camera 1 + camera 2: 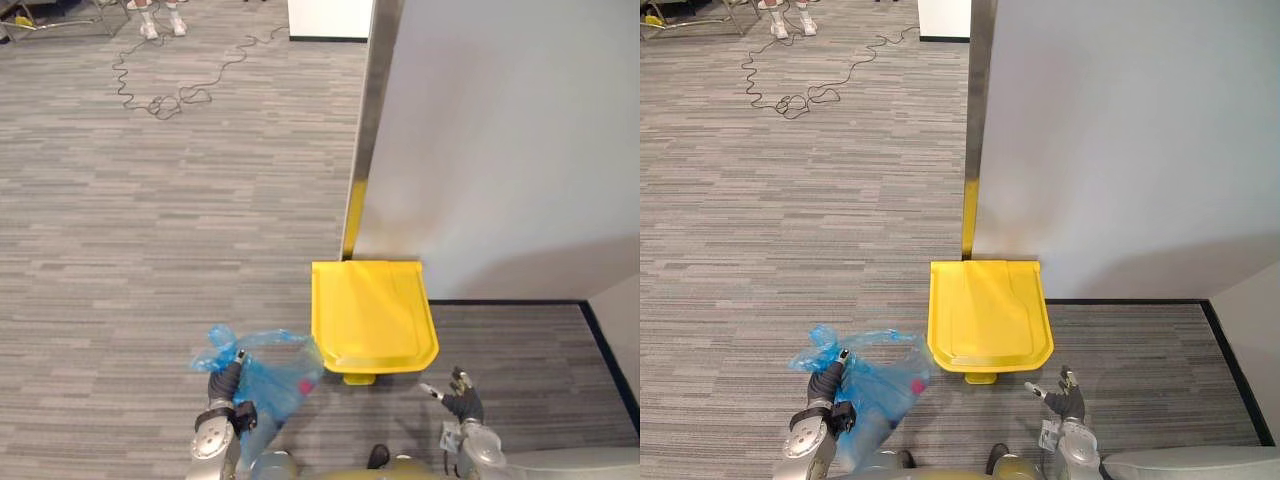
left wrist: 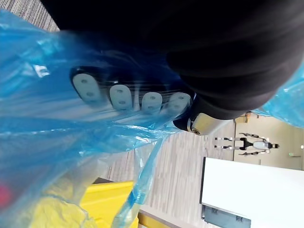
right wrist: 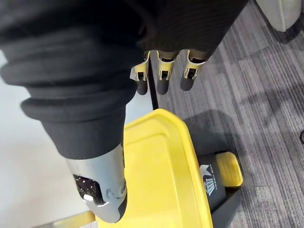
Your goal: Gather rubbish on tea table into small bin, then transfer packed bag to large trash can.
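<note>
Fingers of the left hand [image 1: 226,382] clench the blue bag's [image 1: 277,385] neck, sealing it beside the closed trash can [image 3: 161,180]; the right hand [image 1: 462,403], slack and empty, seems spared for the lid [image 1: 372,315].

The left hand [image 1: 226,378] is dark across its back. Up close, its fingertips [image 2: 121,96] are pale oval pads rimmed in black, each marked with two small dots. A black ribbed cover [image 2: 228,57] wraps the wrist in soft, bulging folds. Below it the left arm [image 1: 208,447] is a silver-grey tube with a dark band.

The right hand [image 1: 462,402] has the same dark covering. Its fingers [image 3: 163,78] are silver with a yellowish tint, ending in dark rubbery tips. The thumb [image 3: 102,190] is a polished silver shell with a dark inset and a small screw. The right arm [image 1: 480,455] is silver-grey and carries a small white label [image 1: 450,437].
</note>
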